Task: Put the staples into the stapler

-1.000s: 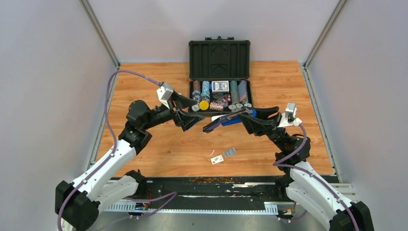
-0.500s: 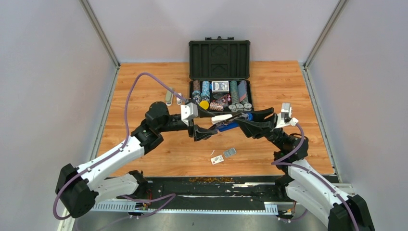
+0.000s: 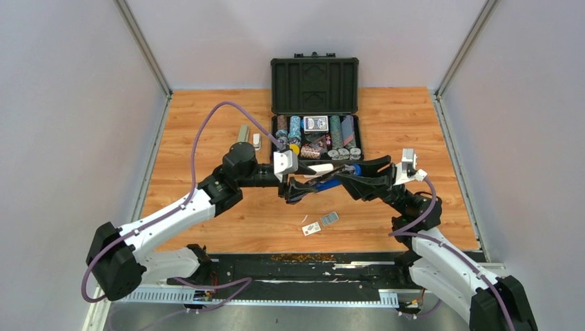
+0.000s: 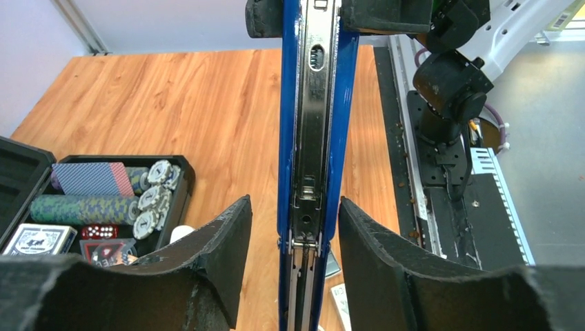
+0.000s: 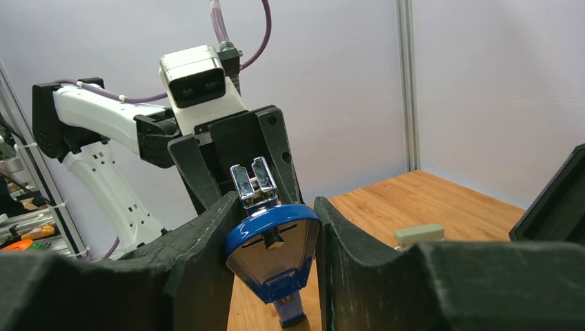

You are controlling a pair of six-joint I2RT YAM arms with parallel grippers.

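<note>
Showing silver rail (image 4: 314, 124), slim blue stapler (image 4: 285, 138)

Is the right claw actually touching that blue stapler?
Touching. In the right wrist view, both fingers of the right gripper press against the blue stapler.

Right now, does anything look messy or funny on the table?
Yes: brown specks are scattered along the black strip at the near edge of the table, like a spill. The staples lie loose on the wood, while the stapler is held up in the air.
</note>
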